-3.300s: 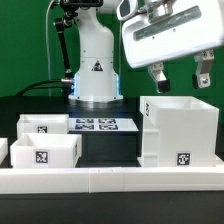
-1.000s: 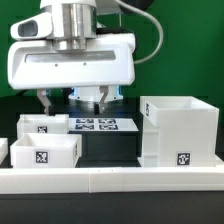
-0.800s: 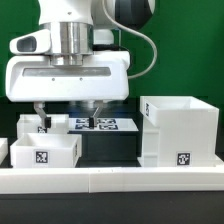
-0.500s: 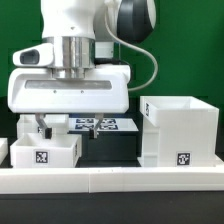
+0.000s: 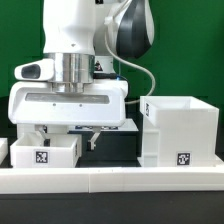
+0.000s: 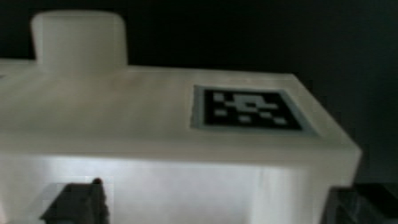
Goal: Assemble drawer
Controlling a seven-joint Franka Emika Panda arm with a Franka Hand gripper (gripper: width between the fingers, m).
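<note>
1. Low over the black desk (image 5: 118,152), the white hand (image 5: 66,138) hung, fingers spread apart astride the right wall of a small white plastic tagged tray (image 6: 160,110).
2. The large white box-like housing (image 5: 180,130) stood on the exterior view's right.

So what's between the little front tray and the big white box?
In the exterior view, a black surface from the front tray to the big box. One dark gripper finger hangs down beside the tray.
</note>
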